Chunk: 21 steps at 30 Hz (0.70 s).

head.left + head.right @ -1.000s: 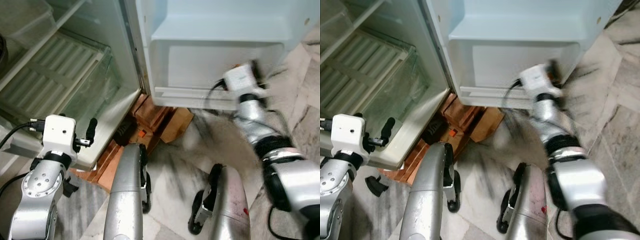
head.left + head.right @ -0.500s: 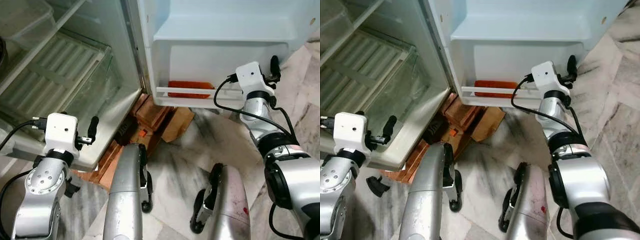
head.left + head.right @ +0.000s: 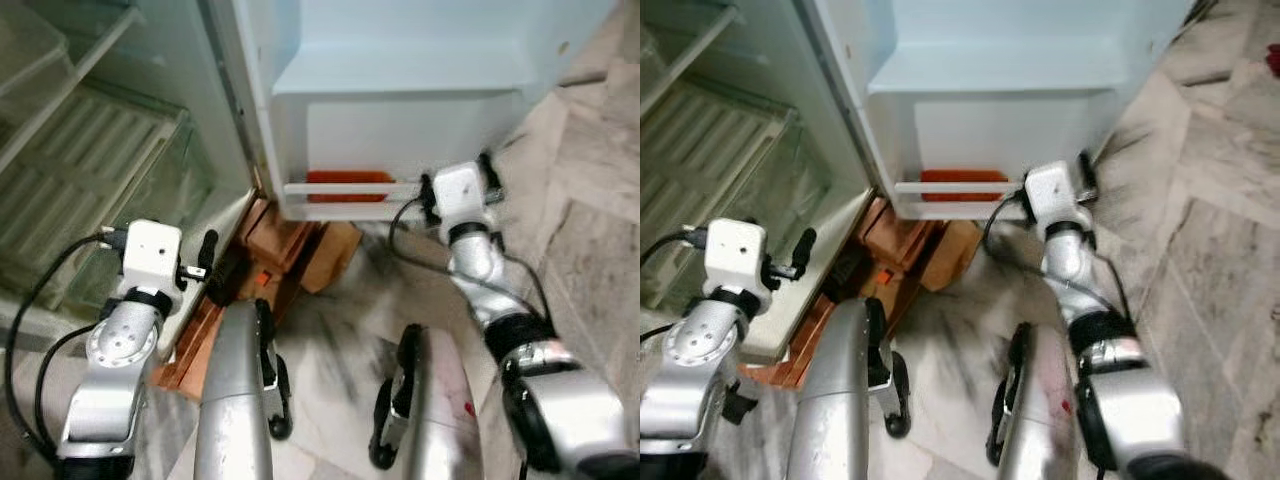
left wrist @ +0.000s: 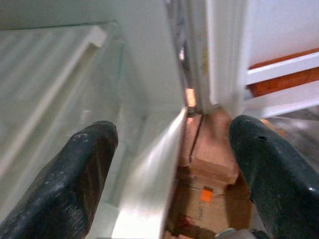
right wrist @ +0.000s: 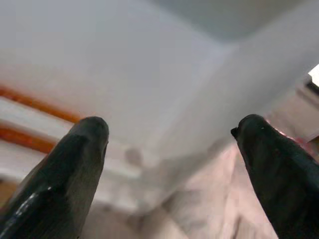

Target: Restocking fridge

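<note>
1. An open white fridge (image 3: 140, 110) is seen at the far left, with ribbed glass shelves (image 3: 90, 160) inside and its white door (image 3: 400, 60) swung out to the far centre.
2. A flat orange-red packet (image 3: 348, 186) is seen lying in the lowest door bin (image 3: 350, 150), behind a white retaining rail (image 3: 350, 187). The packet is also seen as an orange band behind the rail in the left wrist view (image 4: 294, 79).
3. The right pincer (image 5: 172, 149) is held just right of the door bin, near the rail's right end, with the marble floor (image 3: 590, 200) below it. Its two black fingers (image 5: 75, 164) are seen spread wide apart, with nothing between them.
4. The left pincer (image 4: 172, 164) is held low at the left, near the fridge's bottom front edge. Its black fingers (image 4: 84, 169) are likewise spread wide, nothing gripped.
5. Reddish-brown cardboard boxes and a piece of brown cardboard (image 3: 330, 255) are seen under the fridge, between the cabinet and the door.
6. The robot's two silver legs (image 3: 235, 400) are seen at the near centre, on the marble floor.
</note>
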### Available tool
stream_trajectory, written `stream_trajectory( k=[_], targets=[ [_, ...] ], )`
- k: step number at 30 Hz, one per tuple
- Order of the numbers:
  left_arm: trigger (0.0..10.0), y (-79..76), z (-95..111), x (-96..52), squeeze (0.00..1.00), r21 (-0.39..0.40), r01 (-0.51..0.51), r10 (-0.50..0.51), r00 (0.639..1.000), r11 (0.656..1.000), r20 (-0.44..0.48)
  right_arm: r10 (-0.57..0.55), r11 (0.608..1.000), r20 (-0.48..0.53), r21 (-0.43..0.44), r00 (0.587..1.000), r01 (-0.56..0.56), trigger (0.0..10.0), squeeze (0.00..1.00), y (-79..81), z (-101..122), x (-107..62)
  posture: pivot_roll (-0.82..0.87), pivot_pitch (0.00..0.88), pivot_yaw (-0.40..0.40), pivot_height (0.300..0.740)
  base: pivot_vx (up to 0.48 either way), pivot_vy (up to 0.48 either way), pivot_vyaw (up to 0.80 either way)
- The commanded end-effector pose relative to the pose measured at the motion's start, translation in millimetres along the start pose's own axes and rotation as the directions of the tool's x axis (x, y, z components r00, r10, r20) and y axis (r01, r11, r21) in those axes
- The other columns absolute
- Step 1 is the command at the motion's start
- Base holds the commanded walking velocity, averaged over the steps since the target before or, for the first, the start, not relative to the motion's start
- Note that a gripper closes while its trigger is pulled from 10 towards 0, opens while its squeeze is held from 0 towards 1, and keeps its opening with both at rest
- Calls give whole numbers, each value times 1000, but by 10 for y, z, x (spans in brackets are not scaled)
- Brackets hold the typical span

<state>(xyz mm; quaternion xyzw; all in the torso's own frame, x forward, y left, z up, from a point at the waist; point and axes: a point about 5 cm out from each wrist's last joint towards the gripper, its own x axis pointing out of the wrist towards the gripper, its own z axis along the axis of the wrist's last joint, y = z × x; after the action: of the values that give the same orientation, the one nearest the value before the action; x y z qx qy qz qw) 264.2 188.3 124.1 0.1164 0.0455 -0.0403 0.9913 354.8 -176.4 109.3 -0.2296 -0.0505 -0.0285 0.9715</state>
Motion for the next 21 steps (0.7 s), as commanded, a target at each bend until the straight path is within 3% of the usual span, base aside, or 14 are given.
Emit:
stream_trajectory(
  k=[1, 6, 12, 13, 15, 16, 17, 18, 19, 21],
  targets=[
    [10000, -14, -49, 10, 0, 11, -5, 5, 1000, 1000, -9, 3, 998, 23, 60, 1000, -4, 10000, 1000, 31, 27, -48, 114, 116, -4, 561, 0, 0, 0],
    [10000, -90, -60, 106, 0, 7, 7, -7, 1000, 1000, 18, -73, 982, -45, 171, 996, 80, 10000, 1000, 43, -127, -312, 88, 69, -8, 561, 0, 0, 0],
    [10000, -136, -126, 163, 0, 9, 23, -23, 1000, 1000, 10, -86, 967, -86, 232, 993, 104, 10000, 1000, 89, -160, -483, 56, 24, -9, 561, 0, 0, 0],
    [10000, -163, -139, 176, 0, 12, 33, -33, 999, 999, 9, -73, 964, -92, 250, 993, 94, 10000, 851, 128, -154, -538, 55, 19, -12, 561, 0, 0, 0],
    [10000, -206, -144, 203, 0, 16, 44, -44, 999, 999, 10, -65, 956, -105, 277, 992, 91, 10000, 690, 151, -155, -574, 50, 8, -20, 561, 0, 0, 0],
    [10000, -245, -140, 220, 0, 22, 56, -57, 998, 998, 18, -57, 954, -103, 289, 993, 85, 10000, 294, 168, -149, -598, 48, 6, -22, 561, 0, 0, 0],
    [10000, -257, -136, 228, 0, 22, 60, -61, 998, 998, 21, -55, 954, -101, 290, 993, 82, 10000, 294, 169, -147, -600, 46, 6, -21, 561, 0, 0, 0],
    [10000, -268, -134, 228, 0, 21, 63, -64, 998, 998, 24, -52, 950, -94, 301, 994, 79, 10000, 180, 171, -138, -612, 46, 6, -21, 561, 0, 0, 0],
    [10000, -269, -148, 224, 0, 16, 61, -62, 998, 998, 24, -49, 947, -94, 313, 994, 77, 10000, 0, 165, -123, -636, 41, 3, -19, 561, 0, 0, 0],
    [10000, -265, -173, 211, 0, 13, 60, -61, 998, 998, 24, -50, 946, -86, 316, 995, 75, 10000, 0, 148, -102, -669, 33, 0, -13, 561, 0, 0, 0]
  ],
)
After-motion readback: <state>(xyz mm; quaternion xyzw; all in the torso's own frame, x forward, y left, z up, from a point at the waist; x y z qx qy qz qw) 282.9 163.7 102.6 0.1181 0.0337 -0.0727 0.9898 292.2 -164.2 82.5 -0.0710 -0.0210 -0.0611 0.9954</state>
